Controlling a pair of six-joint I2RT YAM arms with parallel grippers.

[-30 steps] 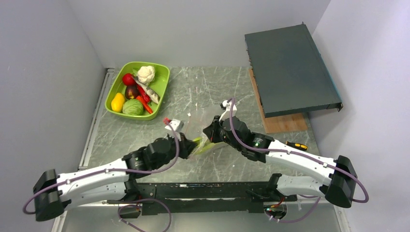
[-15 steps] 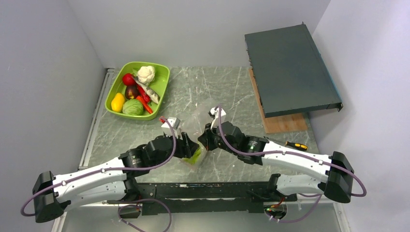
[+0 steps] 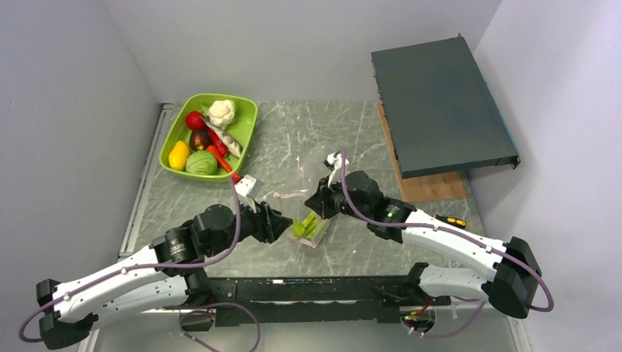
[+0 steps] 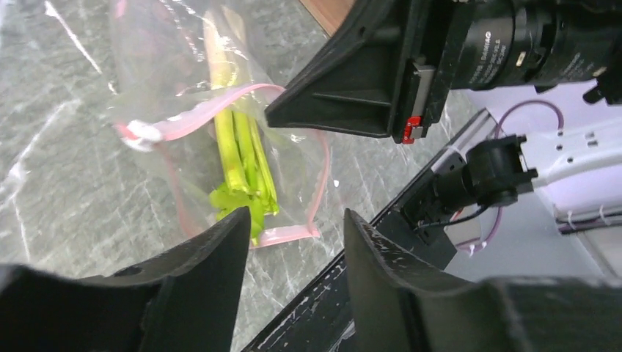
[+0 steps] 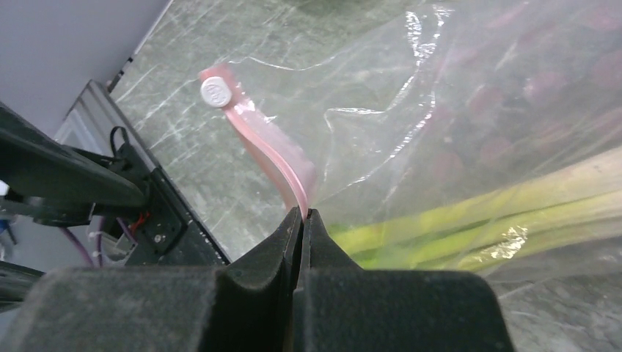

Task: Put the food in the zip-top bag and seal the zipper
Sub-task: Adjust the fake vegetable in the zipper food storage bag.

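Marble tabletop (image 3: 293,132): right claw (image 5: 302,213) pinches the zip-top bag (image 4: 169,73) by its zipper (image 5: 264,150); left claw (image 4: 297,216) gapes empty beside.

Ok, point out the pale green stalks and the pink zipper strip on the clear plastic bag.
pale green stalks (image 4: 240,155), left wrist view, mid-stem
pink zipper strip (image 5: 264,150), right wrist view, mid-strip

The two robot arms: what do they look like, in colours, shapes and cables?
Both the left arm and the right arm have white shells with black joints. A purple cable loops along each. The left hand and the right hand are black, with wedge-shaped fingers; the right one bears a small red mark.
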